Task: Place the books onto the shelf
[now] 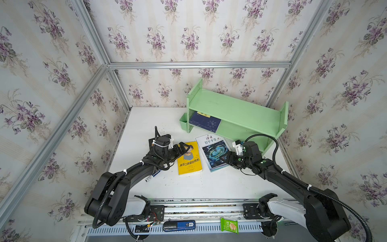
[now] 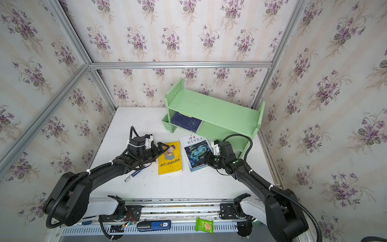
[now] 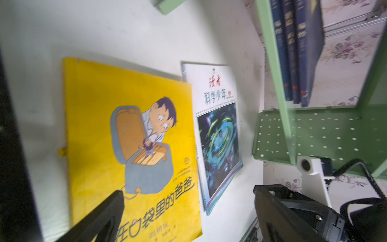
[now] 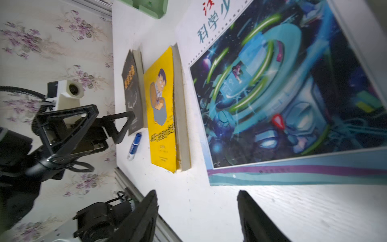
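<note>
A yellow cartoon-man book [image 1: 189,161] [image 2: 169,160] [image 3: 129,134] [image 4: 162,109] lies flat mid-table. Beside it on the right lies the white-blue swirl book [image 1: 214,152] [image 2: 195,150] [image 3: 218,134] [image 4: 282,90]. My left gripper [image 1: 185,147] [image 2: 162,146] [image 3: 188,194] hovers open over the yellow book's far left corner. My right gripper [image 1: 225,158] [image 2: 204,156] [image 4: 198,193] stands open and empty at the swirl book's right edge, above bare table. Navy books [image 1: 205,122] [image 2: 186,122] [image 3: 293,52] lie on the lower tier of the green shelf [image 1: 236,109] [image 2: 213,109] [image 3: 276,83]. A black book [image 4: 132,92] lies left of the yellow one, under the left arm.
A blue marker pen [image 1: 152,175] [image 2: 135,174] [image 4: 135,144] lies under the left forearm. A green snack packet [image 1: 229,225] [image 2: 204,225] and a blue device [image 1: 179,225] sit on the front rail. Wallpapered walls close in at the back and both sides.
</note>
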